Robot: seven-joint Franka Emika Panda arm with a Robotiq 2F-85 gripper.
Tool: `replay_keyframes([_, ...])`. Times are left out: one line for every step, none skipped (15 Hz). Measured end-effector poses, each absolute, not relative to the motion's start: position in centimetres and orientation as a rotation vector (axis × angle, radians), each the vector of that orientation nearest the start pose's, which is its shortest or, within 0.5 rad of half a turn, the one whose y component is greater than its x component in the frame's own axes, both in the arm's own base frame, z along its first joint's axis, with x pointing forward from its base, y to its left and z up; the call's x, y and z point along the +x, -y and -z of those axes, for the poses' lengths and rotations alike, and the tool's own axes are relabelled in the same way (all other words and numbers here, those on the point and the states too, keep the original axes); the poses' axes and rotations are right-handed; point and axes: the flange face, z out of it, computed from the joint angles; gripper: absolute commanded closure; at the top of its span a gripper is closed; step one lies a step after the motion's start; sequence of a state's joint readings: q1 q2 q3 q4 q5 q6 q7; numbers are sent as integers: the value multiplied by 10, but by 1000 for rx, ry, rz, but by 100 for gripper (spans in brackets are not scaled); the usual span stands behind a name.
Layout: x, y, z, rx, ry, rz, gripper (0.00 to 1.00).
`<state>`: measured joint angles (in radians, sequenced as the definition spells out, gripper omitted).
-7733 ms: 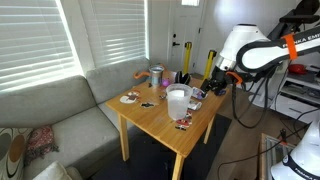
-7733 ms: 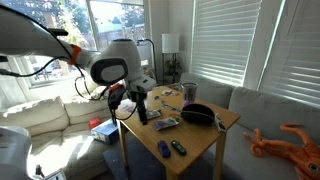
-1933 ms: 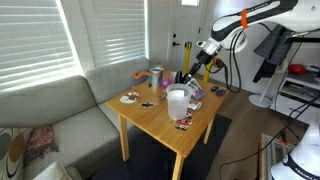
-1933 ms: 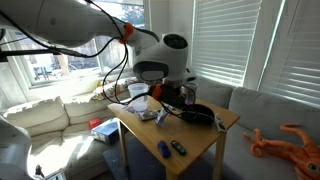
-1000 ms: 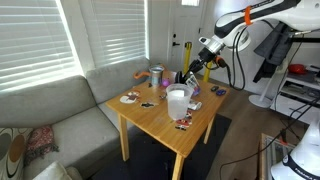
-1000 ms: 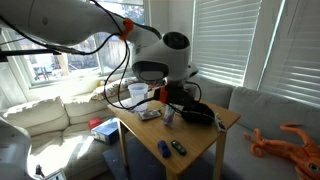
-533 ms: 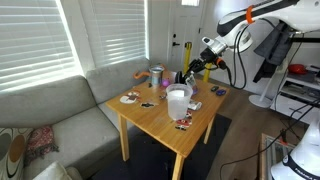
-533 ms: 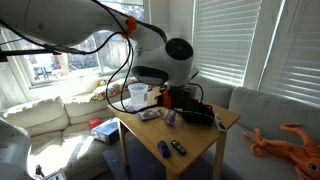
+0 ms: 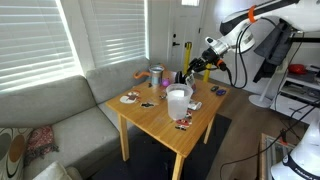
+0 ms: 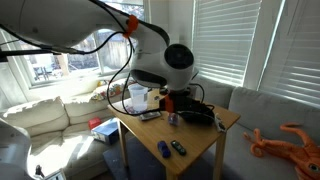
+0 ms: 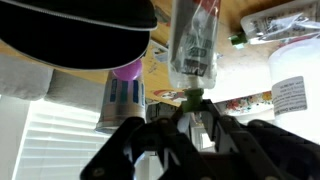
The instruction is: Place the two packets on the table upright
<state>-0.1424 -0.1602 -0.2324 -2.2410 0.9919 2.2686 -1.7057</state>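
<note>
Now the gripper (image 11: pixel 196 102) pinches a packet (image 11: pixel 194 40) by its end — long axis running straight out toward the table (image 9: pixel 160 118).

1. A long grey fabric sofa (image 9: pixel 65 112) sat against the wall in both exterior views.
2. White slatted window blinds (image 9: pixel 35 40) hung right behind the sofa, with daylight glowing between the slats.
3. A square light-wood table (image 9: pixel 150 118) stood just in front of the sofa on a dark rug (image 9: pixel 150 165).
4. Past the sofa's end, a bare window (image 10: pixel 75 25) showed sunlit trees.
5. A cream upholstered couch (image 10: pixel 50 120) stood across the table from the sofa, in bright sun.
</note>
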Motion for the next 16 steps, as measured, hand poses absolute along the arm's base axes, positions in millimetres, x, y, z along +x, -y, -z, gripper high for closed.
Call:
replay_keyframes([487,174,-463,-2441,938,1144,95])
replay_keyframes([485,174,-462,-2425,944,1158,95])
replay_keyframes([483,175,-461,-2407,950,1169,95])
replay_keyframes([480,176,-458,-2389,952,1178,95])
replay_keyframes([477,178,-455,-2377,954,1183,95])
replay_keyframes([475,180,-452,-2362,954,1189,95])
replay_keyframes([472,182,-450,-2348,956,1198,95])
replay_keyframes([470,184,-449,-2340,958,1205,80])
replay_keyframes([468,186,-448,-2335,957,1209,55])
replay_keyframes([467,187,-448,-2334,954,1212,54])
replay_keyframes([465,189,-448,-2336,949,1214,49])
replay_keyframes([464,190,-447,-2338,944,1215,42])
replay_keyframes([463,191,-446,-2340,939,1215,36])
replay_keyframes([462,192,-446,-2341,937,1216,28])
replay_keyframes([462,192,-447,-2341,937,1217,22])
replay_keyframes([462,192,-448,-2340,937,1220,14])
